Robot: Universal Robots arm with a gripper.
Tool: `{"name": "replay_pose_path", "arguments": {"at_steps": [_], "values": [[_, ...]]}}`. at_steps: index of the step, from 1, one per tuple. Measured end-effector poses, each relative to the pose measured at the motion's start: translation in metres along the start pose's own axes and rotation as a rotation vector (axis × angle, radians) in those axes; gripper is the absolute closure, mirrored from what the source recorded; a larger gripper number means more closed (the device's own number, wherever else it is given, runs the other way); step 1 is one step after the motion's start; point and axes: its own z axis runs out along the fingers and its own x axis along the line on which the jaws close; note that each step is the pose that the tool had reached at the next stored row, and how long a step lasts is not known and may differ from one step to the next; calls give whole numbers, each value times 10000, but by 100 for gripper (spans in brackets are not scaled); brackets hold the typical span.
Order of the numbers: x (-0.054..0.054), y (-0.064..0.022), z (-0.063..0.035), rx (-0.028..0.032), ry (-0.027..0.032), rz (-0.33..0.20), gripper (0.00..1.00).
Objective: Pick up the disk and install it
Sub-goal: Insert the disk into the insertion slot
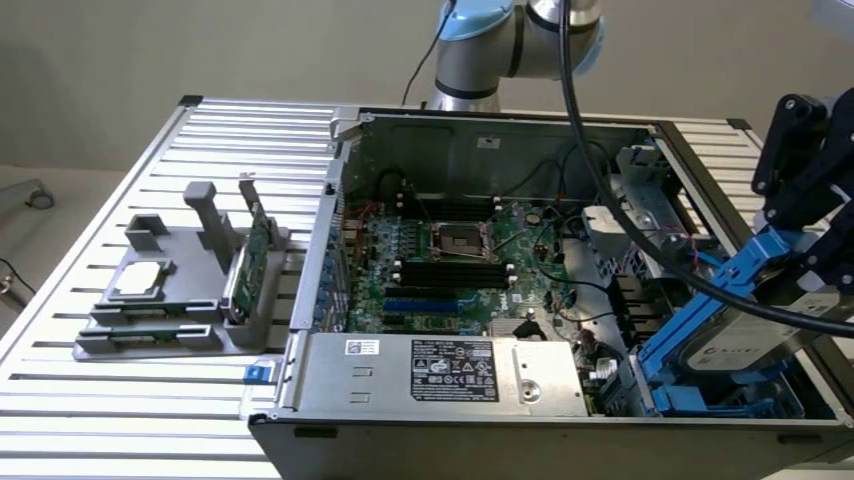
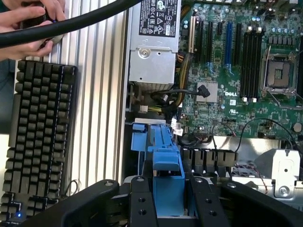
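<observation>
The disk (image 1: pixel 731 345), a silver-grey drive in bright blue carrier rails, hangs tilted over the front corner of the open computer case (image 1: pixel 334 230) on the exterior view's right. My gripper (image 1: pixel 811 275) is shut on its upper end. In the wrist view the blue carrier of the disk (image 2: pixel 166 161) sits clamped between my two black fingers (image 2: pixel 142 203), pointing down toward the drive bay (image 2: pixel 144 137) beside the motherboard (image 2: pixel 236 56).
A silver power supply (image 1: pixel 434 370) lies along the case's front wall. A thick black cable (image 1: pixel 627 210) sags across the case. A grey fixture (image 1: pixel 174 300) with a chip and a green card stands on the slatted table. A keyboard (image 2: pixel 40 137) and a person's hand (image 2: pixel 28 23) lie beside the case.
</observation>
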Motion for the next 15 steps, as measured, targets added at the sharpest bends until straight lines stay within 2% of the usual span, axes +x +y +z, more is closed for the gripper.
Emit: {"name": "replay_pose_path", "arguments": {"at_steps": [9, 15], "values": [[1, -31, 6, 9, -130, -153, 67], [1, -33, 4, 8, -154, -302, 67]]}}
